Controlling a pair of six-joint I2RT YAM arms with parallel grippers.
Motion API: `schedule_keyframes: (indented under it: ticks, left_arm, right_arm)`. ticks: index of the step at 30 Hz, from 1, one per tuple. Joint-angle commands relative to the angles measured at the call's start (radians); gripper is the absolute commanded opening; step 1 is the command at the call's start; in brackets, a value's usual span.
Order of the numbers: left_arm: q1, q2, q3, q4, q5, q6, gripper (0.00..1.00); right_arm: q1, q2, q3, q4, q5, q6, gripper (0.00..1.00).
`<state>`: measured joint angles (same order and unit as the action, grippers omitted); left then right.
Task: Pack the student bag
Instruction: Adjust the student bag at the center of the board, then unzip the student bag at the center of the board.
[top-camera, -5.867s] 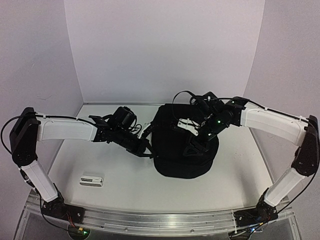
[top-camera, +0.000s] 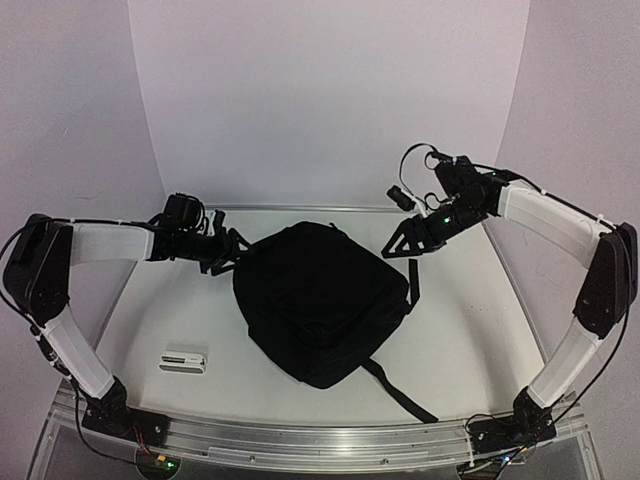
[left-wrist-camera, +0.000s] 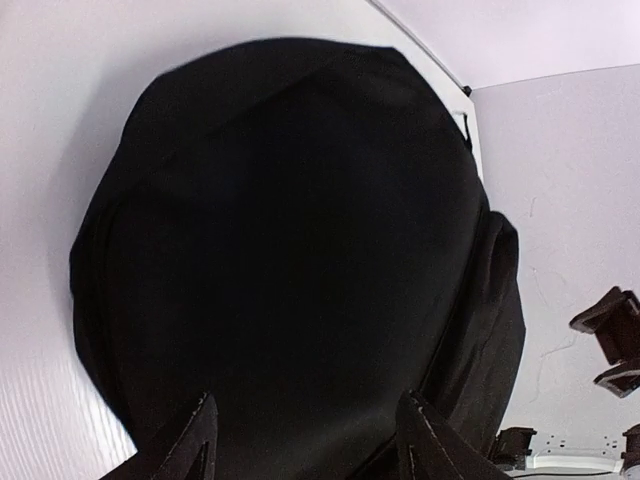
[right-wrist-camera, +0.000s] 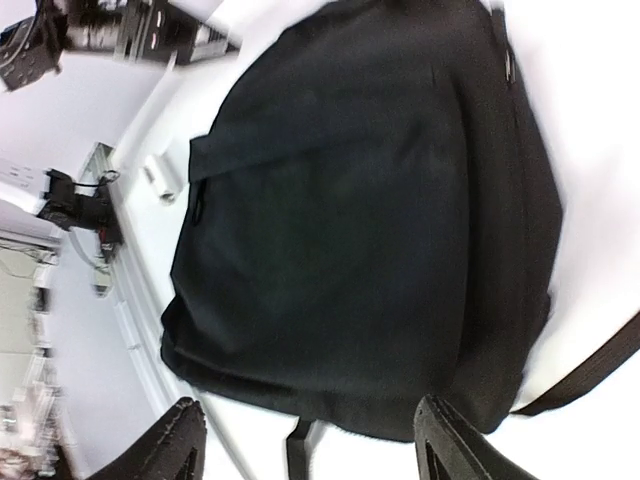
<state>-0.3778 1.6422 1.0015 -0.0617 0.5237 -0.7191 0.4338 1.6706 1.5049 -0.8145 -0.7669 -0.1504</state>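
The student bag (top-camera: 318, 300) is a large black backpack lying flat in the middle of the table, with a webbing strap (top-camera: 402, 394) trailing toward the near edge. My left gripper (top-camera: 230, 254) hovers at the bag's far left edge, open. In the left wrist view the bag (left-wrist-camera: 290, 230) fills the frame and nothing sits between the left gripper's (left-wrist-camera: 305, 445) fingers. My right gripper (top-camera: 399, 246) hangs above the bag's far right corner, open and holding nothing. The right wrist view looks down on the bag (right-wrist-camera: 350, 200) beyond the right gripper (right-wrist-camera: 310, 440).
A small white flat object (top-camera: 183, 358) lies on the table near the left front, also visible in the right wrist view as a white object (right-wrist-camera: 160, 176). White walls close off the back and sides. A metal rail (top-camera: 320, 440) runs along the near edge.
The bag lay farther right and turned differently before; now it lies flat, spread toward the near edge. Both arms have pulled back and outward, away from the bag.
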Motion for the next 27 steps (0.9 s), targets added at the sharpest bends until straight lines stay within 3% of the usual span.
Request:
schedule_keyframes:
  ticks: [1, 5, 12, 19, 27]
  left_arm:
    - [-0.038, -0.120, -0.169, 0.100, -0.029, -0.098, 0.60]
    - [-0.086, -0.143, -0.270, 0.187, -0.034, -0.175, 0.60]
    - [-0.150, -0.083, -0.309, 0.316, -0.057, -0.256, 0.59]
    - [-0.158, -0.061, -0.321, 0.384, -0.061, -0.285, 0.54]
    - [-0.159, -0.070, -0.311, 0.372, -0.066, -0.280, 0.54]
  right_arm:
    - [0.121, 0.032, 0.099, 0.005, 0.183, -0.038, 0.67]
    - [0.250, 0.107, 0.175, 0.012, 0.291, -0.046, 0.62]
    - [0.431, 0.266, 0.309, 0.021, 0.407, -0.061, 0.54]
    - [0.516, 0.423, 0.439, 0.023, 0.448, -0.038, 0.49]
    - [0.556, 0.505, 0.473, 0.033, 0.490, -0.014, 0.47]
